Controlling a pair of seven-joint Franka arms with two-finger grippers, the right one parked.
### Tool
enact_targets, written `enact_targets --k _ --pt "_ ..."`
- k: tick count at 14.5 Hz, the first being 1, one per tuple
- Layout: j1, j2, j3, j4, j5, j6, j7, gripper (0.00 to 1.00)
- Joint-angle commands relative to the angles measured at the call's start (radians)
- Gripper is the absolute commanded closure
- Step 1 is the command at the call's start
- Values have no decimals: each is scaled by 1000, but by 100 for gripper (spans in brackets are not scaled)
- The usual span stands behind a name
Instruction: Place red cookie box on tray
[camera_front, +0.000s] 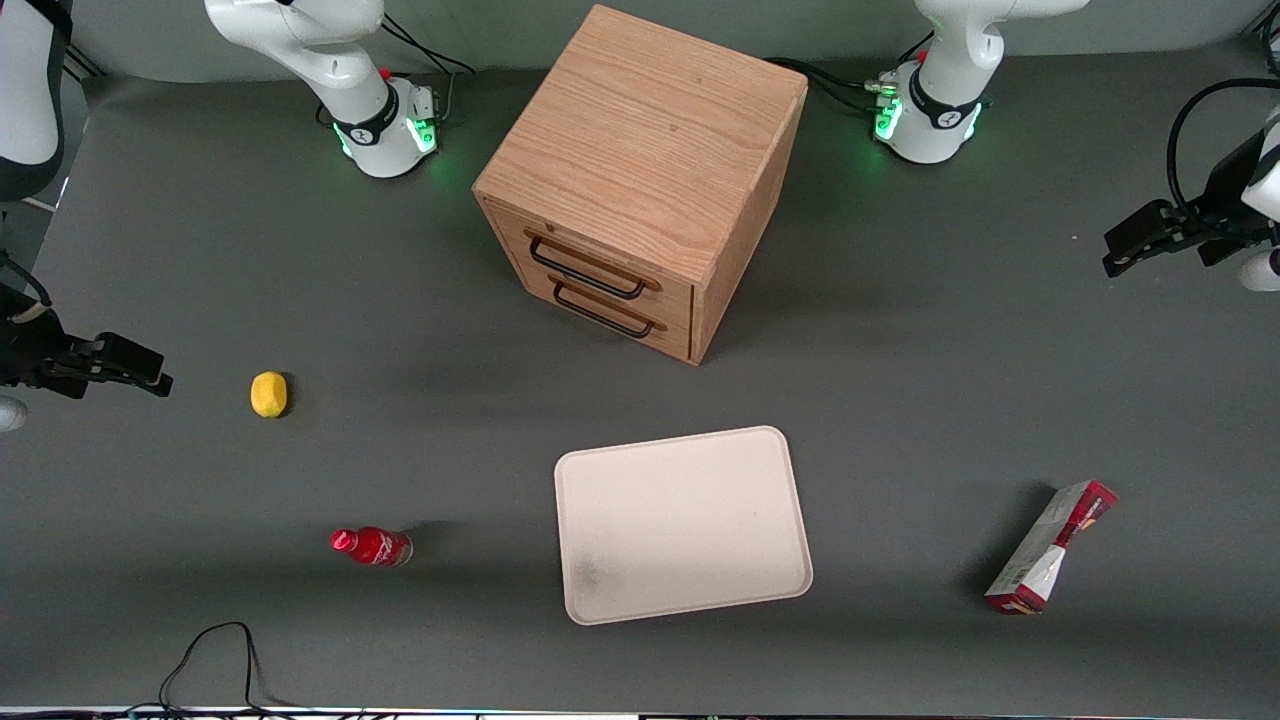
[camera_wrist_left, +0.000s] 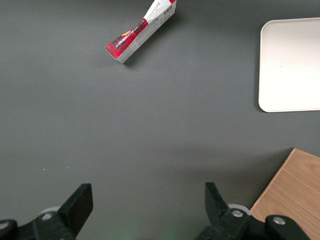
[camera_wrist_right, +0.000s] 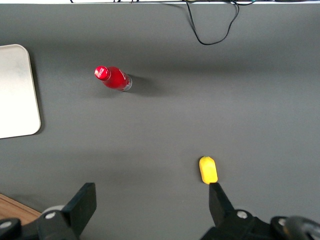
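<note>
Spread gripper (camera_wrist_left: 145, 205) above bare table (camera_wrist_left: 150, 125)

wooden drawer cabinet (camera_front: 640, 180) on grey table (camera_front: 900, 400).

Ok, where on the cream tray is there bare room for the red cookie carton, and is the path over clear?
The whole cream-white tray is bare. Open grey tabletop separates it from the red cookie box, which lies toward the working arm's end. The open gripper hovers there too. The only bulky thing nearby is the wooden drawer cabinet, farther from the camera than the tray.
</note>
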Motion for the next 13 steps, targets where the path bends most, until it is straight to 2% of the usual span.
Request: enact_targets --k 1,13 --pt "3 -10 -1 2 -10 -5 -3 0" --pt "1 17 -1 5 -7 15 -2 0"
